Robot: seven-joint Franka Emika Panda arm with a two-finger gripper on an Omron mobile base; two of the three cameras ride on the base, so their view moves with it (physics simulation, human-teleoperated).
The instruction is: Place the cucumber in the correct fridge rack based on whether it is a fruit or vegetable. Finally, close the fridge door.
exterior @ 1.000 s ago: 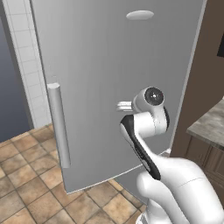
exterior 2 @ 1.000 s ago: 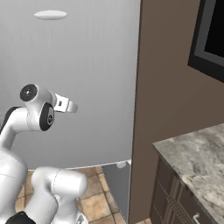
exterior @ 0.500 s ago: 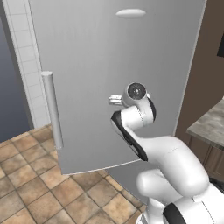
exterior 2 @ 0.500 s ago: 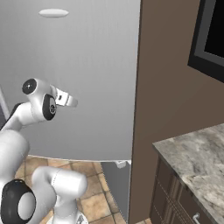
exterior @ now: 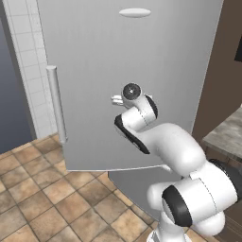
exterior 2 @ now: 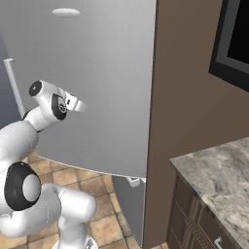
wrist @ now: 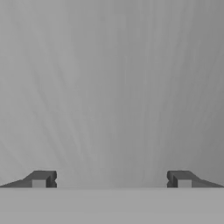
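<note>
- To the left of our fingers stands the long vertical bar handle (exterior: 56, 105), a pale rounded rod fixed near the left edge of the fridge door (exterior: 94, 56) (in the right base view it is a thin strip at (exterior 2: 14, 85)).
- Our gripper (exterior: 116, 99) is held level, pointing straight at the door's flat face, with the elbow folded low and the glossy white forearm rising to a dark-ringed wrist.
- From the right base view we see the gripper (exterior 2: 78, 104) reaching rightwards to the door (exterior 2: 107, 73), its tip at or just short of the panel; we cannot tell whether it touches.
- In the hand view our two dark, blocky fingertips (wrist: 41, 179) sit wide apart with nothing between them, and brushed grey metal, the door (wrist: 112, 87), lies dead ahead.
- Above the fingers is a small oval badge (exterior: 134, 12), smooth and pale.
- Right of the fingers stands a matte brown wall panel (exterior 2: 187, 97), then a speckled stone counter (exterior 2: 219, 180).
- Below, we note tan floor tiles (exterior: 42, 198).
</note>
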